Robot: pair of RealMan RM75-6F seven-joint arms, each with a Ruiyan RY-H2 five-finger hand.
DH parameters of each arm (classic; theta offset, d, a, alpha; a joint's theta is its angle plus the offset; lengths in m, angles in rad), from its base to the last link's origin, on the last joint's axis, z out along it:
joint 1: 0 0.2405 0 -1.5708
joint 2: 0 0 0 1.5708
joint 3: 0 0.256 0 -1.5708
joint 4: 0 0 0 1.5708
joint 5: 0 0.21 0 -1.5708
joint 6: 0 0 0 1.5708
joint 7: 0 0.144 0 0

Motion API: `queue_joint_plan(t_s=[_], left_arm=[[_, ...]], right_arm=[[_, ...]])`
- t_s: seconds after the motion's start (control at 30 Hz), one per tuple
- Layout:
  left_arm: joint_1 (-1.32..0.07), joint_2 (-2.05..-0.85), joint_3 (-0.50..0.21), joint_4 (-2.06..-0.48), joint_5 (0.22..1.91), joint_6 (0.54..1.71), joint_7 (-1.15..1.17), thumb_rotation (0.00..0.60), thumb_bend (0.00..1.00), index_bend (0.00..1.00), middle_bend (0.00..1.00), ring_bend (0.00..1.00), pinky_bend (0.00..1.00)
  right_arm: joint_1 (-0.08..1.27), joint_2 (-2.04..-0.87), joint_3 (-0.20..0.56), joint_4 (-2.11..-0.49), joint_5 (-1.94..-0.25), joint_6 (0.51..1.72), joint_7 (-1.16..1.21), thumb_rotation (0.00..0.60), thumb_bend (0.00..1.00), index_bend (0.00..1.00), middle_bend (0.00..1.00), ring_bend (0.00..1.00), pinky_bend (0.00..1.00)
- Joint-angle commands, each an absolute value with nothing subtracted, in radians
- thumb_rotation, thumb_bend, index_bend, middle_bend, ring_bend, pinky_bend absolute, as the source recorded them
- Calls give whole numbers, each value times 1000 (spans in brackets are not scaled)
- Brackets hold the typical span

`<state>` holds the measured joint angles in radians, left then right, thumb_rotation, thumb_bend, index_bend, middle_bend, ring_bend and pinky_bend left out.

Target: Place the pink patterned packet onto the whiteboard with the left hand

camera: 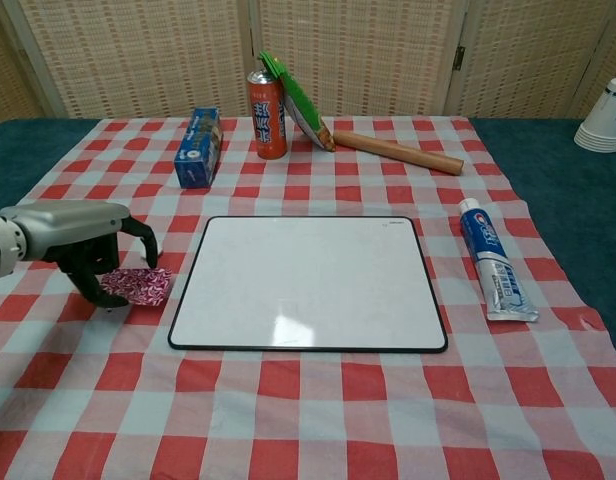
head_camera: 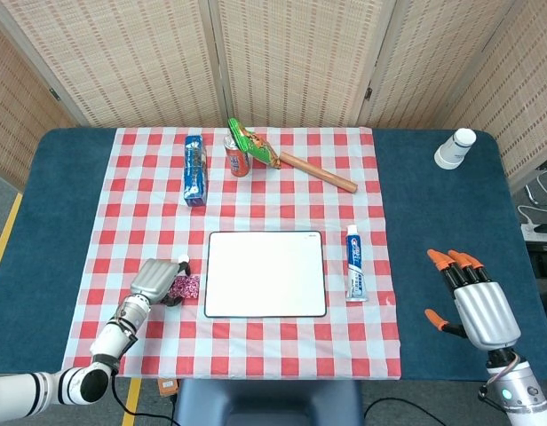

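On the blue bench [head_camera: 56, 204] lies a red-and-white checked cloth [head_camera: 131, 213], and at its middle sits the whiteboard [camera: 308, 282], flat and bare. Left of the board, the left hand [camera: 73, 240] pinches the pink patterned packet [camera: 138, 285] between curled fingers, the packet tilted with one edge raised off the cloth, just beside the board's left edge but not on it. Off the cloth at the near right, the right hand [head_camera: 473, 302] hovers over the bench with fingers spread, holding nothing. A toothpaste tube [camera: 493, 260] lies right of the board. Farther back stand a blue box [camera: 198, 148], an orange can [camera: 267, 115], a green packet [camera: 293, 95] leaning on it, and a wooden rolling pin [camera: 393, 150]. Stacked white cups [head_camera: 455, 148] sit at the far right.
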<state>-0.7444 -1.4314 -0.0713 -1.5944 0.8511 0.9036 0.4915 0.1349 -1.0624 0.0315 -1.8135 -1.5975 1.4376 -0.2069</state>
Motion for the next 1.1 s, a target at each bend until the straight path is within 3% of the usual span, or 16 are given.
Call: queue_joint_plan(t_s=[0.03,0.47,0.7,1.1], left_arm=[[-765,-1412,-90,-1641,851,915,510,600,263,406,948,983,948],[-938,-1476,-193,-1757,702,934,655,600,261,406,953,984,948],[-1039,-1596,-209,-1675,563,937,712,600,262,406,953,985,949],[-1103,-1751,-199,-1478,511,947,726,600,264,402,953,986,949]], right_arm=[[135,-1061,31,-1813,-1600,1439,-204,548,154,11,160,118,173],[139,-1055,30,-1810,-1596,1429,-191,548,154,10,160,118,173],[142,-1053,31,-1812,-1588,1420,-188,549,154,10,160,118,173],[140,-1046,28,-1807,-1597,1426,-166,546,154,11,161,118,173]])
